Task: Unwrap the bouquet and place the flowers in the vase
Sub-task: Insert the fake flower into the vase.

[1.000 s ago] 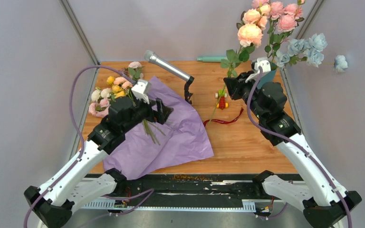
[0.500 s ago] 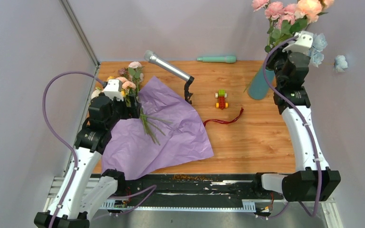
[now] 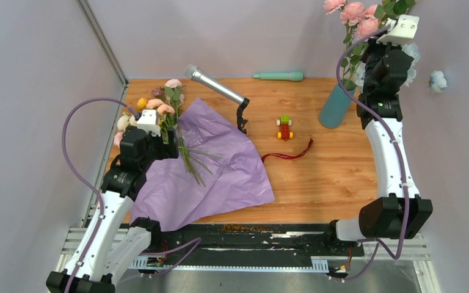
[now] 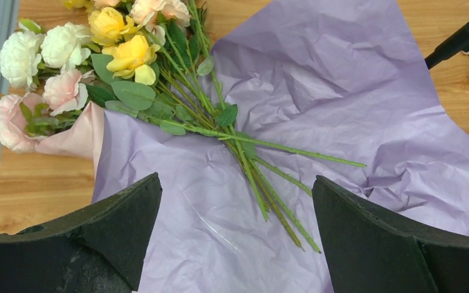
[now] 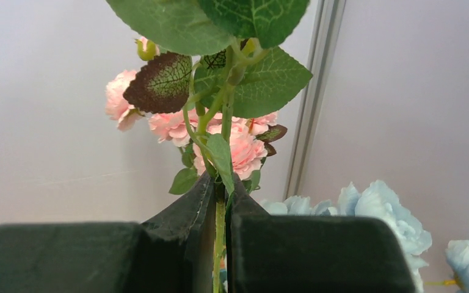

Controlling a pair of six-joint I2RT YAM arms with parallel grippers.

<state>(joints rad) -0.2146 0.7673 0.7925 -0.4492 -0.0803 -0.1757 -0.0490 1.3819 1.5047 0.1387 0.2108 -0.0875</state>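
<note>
Flowers [image 4: 128, 67] lie unwrapped on lilac paper [image 4: 342, 79].
Right pincer [image 5: 220, 195] clamps a rose stem [image 5: 227, 119] by the vase [image 3: 336, 105] at the surface's [image 3: 330, 183] far right corner; left pincer [image 4: 237, 183] gapes over them.

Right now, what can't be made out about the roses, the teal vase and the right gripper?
- Top view: whether the pink roses have their stem ends inside the tall teal-blue tapered vase: too thin to follow; blooms cut off by the top edge.
- Right wrist: stem below the shut right gripper, hidden by its fingers; vase out of frame.
- Left wrist: top blooms of the yellow, pink and cream rose bunch, cut by the edge.
</note>
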